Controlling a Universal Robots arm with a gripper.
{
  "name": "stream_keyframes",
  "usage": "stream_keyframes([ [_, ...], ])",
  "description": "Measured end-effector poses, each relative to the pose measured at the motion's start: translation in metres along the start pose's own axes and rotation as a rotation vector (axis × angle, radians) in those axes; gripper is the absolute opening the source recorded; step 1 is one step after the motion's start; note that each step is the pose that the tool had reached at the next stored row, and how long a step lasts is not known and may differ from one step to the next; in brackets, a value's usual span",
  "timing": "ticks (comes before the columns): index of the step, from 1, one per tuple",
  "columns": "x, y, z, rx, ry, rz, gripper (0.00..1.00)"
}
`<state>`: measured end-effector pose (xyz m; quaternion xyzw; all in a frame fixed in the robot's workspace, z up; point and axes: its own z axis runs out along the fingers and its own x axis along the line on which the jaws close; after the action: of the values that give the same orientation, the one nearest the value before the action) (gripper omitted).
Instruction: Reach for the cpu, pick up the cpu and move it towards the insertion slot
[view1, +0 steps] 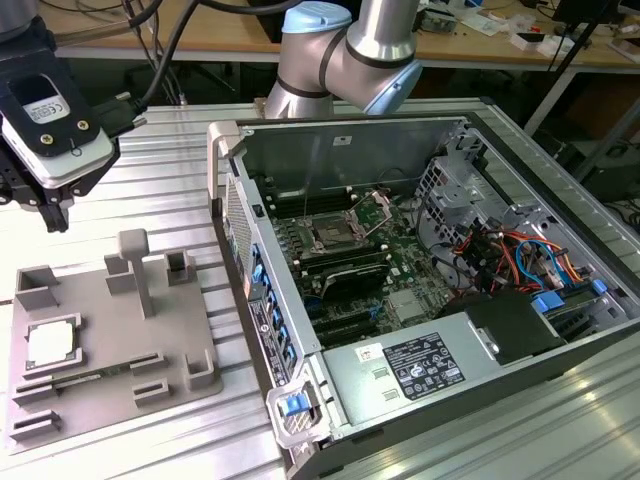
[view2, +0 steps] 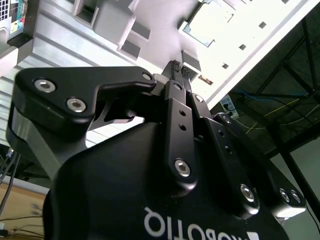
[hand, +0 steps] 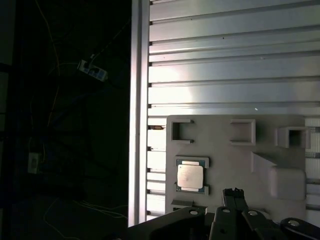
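The cpu (view1: 50, 345) lies flat in a square pocket at the exterior view's left end of a grey plastic tray (view1: 110, 335); its pale metal top faces up. My gripper (view1: 52, 215) hangs above the table behind the tray, well above the cpu and apart from it. In both wrist views the fingertips (view2: 176, 66) meet with nothing between them, so the gripper (hand: 232, 192) is shut and empty. The first wrist view has the cpu (hand: 190, 176) close beside the gripper's tips. The insertion slot (view1: 330, 236) sits on the green board inside the open computer case, its silver bracket raised.
The open computer case (view1: 420, 280) takes up the exterior view's right half, its wall (view1: 235, 230) standing between tray and board. Raised blocks (view1: 140, 265) stick up from the tray. The ribbed metal table (hand: 230, 60) ends at an edge (hand: 140, 125) beside the tray.
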<state>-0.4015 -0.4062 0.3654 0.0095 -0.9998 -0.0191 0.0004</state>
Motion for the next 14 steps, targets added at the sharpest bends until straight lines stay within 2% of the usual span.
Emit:
stream_keyframes([
  [14,0.0035,0.0001,0.0,0.0,0.0001,0.0,0.11],
])
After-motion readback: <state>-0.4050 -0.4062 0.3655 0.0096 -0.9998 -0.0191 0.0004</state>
